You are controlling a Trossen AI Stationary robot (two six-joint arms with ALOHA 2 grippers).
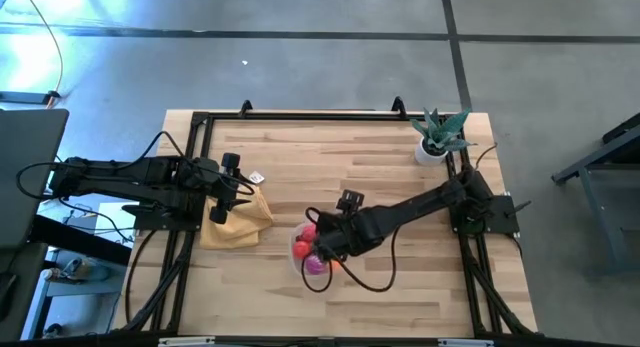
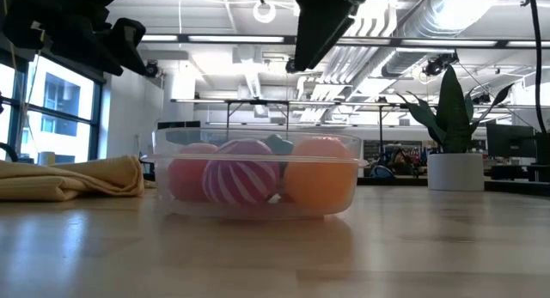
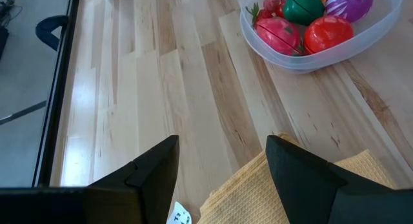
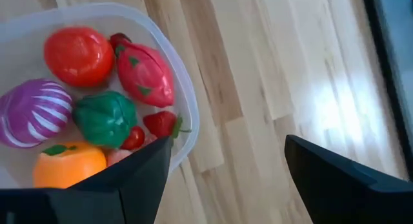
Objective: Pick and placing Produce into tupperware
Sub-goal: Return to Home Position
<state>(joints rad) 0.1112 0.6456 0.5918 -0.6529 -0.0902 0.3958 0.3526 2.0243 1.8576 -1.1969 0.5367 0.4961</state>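
The tupperware (image 4: 185,102) is a clear, shallow container standing on the wooden table. It holds the produce (image 4: 105,117): a red tomato, a purple striped piece, a green pepper, an orange and several small red pieces. In the low view the tupperware (image 2: 344,154) shows the produce (image 2: 245,179) through its wall. My right gripper (image 4: 229,161) is open, hovering above the tupperware's edge and the bare table beside it (image 1: 322,235). My left gripper (image 3: 222,161) is open, over the near edge of a mustard-yellow cloth (image 3: 290,192), left of the tupperware (image 3: 303,61).
The yellow cloth (image 1: 237,219) lies crumpled left of centre. A spiky green plant in a white pot (image 1: 437,137) stands at the far right corner. A small white tag (image 1: 257,177) lies by the cloth. A black frame edges the table. Bare wood lies between cloth and tupperware.
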